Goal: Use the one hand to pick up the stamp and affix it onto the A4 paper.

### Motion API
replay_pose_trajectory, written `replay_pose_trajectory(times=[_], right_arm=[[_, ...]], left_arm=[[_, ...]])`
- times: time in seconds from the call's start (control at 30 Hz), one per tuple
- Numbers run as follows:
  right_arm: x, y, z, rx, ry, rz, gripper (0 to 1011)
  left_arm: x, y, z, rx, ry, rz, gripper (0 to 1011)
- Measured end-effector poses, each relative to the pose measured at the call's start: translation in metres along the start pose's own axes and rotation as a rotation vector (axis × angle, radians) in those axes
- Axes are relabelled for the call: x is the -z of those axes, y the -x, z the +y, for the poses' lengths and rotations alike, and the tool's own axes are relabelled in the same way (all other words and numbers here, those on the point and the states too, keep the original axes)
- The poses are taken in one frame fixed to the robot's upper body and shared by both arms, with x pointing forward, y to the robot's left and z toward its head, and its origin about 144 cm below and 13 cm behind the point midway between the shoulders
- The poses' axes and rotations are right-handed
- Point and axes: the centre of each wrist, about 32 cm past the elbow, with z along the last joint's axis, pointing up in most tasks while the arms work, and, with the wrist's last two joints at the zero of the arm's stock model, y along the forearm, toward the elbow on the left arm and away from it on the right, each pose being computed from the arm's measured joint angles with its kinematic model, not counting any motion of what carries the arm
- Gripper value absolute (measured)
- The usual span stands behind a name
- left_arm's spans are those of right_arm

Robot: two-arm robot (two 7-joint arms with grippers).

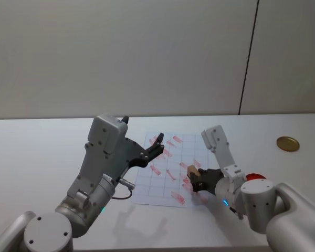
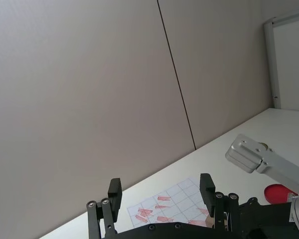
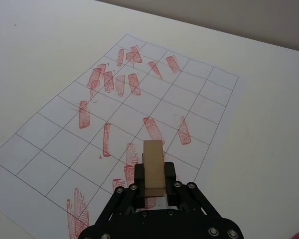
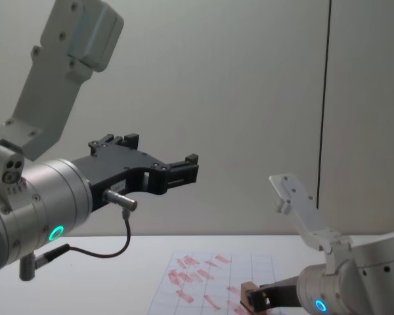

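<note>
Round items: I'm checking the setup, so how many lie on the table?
2. A gold-brown disc lies far right of the A4 paper; a red ink pad sits nearer the robot, partly hidden behind the right arm. Others may be hidden.

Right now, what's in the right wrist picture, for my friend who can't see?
The right gripper holds the tan wooden stamp over the white gridded A4 paper, which bears many red stamp marks.

Left gripper point(image 2: 160, 185) hangs above the white table point(image 2: 249, 130), fingers spread wide | A4 paper point(image 2: 179, 201), red-stamped, lies beyond, framed between the fingers | red ink pad point(image 2: 278, 192) outside them, behind the right arm point(image 2: 261, 158)
</note>
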Motion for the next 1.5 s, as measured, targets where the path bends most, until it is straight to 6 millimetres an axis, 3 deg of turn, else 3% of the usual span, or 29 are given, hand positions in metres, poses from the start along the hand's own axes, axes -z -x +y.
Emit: replay_pose_trajectory(times=[0.97,1.2,1.5], right_arm=[[0.002,-0.001,0.006,0.005,0.019,0.006,213],[-0.007,-0.003,-0.001,0.023,-0.029,0.015,216],[-0.041,-0.005,-0.021,0.059,-0.165,0.042,217]], left_arm=[[0.0,0.0,0.0,0.0,0.0,0.0,993],[0.0,0.0,0.0,0.0,0.0,0.0,993],[0.0,0.0,0.0,0.0,0.0,0.0,993]])
